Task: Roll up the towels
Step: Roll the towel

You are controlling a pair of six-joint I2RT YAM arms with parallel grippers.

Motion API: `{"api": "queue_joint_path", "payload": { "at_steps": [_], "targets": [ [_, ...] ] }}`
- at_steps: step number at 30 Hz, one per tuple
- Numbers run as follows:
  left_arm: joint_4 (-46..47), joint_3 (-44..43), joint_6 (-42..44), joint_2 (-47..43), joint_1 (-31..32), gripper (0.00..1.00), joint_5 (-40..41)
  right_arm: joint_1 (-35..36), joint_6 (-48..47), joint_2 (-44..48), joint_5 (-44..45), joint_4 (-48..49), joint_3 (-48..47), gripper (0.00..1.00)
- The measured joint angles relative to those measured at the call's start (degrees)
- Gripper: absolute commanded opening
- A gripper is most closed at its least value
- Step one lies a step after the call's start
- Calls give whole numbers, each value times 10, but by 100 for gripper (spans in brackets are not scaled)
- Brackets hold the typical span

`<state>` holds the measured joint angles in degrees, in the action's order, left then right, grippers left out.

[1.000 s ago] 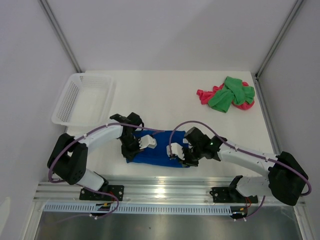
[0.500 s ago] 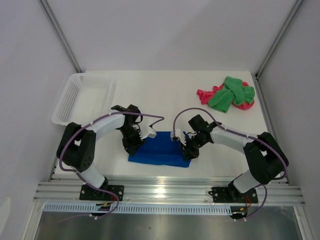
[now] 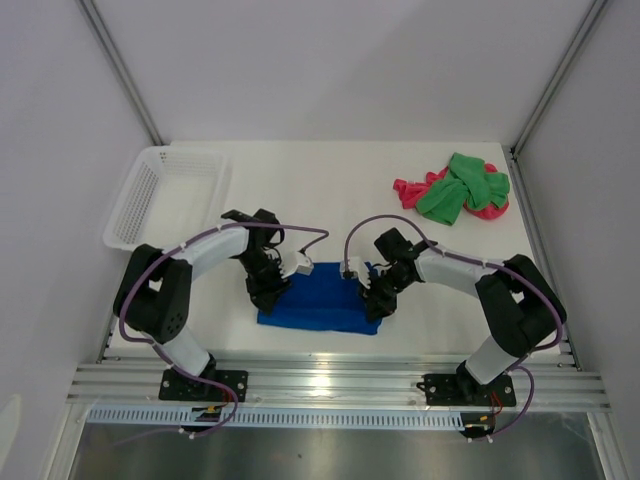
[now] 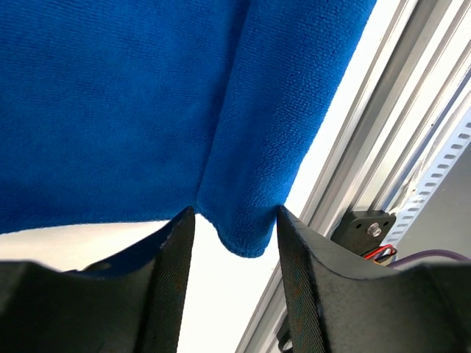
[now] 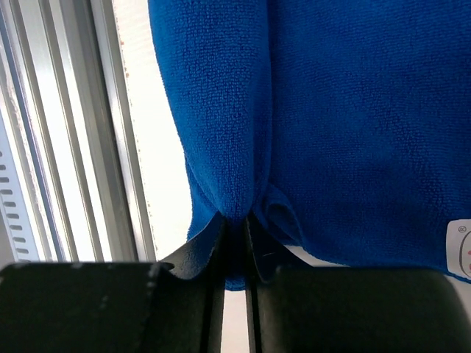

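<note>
Pinching blue towel (image 3: pixel 320 300), right gripper (image 5: pixel 235 224), left gripper (image 4: pixel 235 215) parted around fold

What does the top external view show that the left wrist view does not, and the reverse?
Only top external: the white basket, the green towel lying over the pink-red towel, and the right arm. Only left wrist: a close look at the left claw, jaws apart astride the blue towel's folded edge. Both: that blue towel and the metal rail.
</note>
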<state>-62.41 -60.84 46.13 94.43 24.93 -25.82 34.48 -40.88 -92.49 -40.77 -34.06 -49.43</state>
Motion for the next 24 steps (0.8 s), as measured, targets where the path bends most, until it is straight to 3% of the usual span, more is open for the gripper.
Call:
{"api": "queue_joint_path", "payload": {
  "at_steps": [1, 6, 7, 16, 21, 24],
  "targets": [
    [1, 2, 0, 0, 0, 46, -1, -1, 2, -1, 1, 0, -1, 18],
    [3, 14, -2, 10, 0, 6, -3, -1, 16, -9, 11, 3, -10, 21],
    [5, 17, -2, 13, 0, 1, -2, -1, 19, -9, 12, 4, -10, 23],
    [14, 12, -29, 35, -24, 1, 3, -1, 70, 2, 56, 30, -16, 42],
    [17, -7, -44, 56, -53, 1, 2, -1, 114, 91, 108, 47, -16, 52],
    [17, -8, -50, 64, -55, 6, 2, -1, 144, 160, 123, 74, -8, 52]
  ]
}}
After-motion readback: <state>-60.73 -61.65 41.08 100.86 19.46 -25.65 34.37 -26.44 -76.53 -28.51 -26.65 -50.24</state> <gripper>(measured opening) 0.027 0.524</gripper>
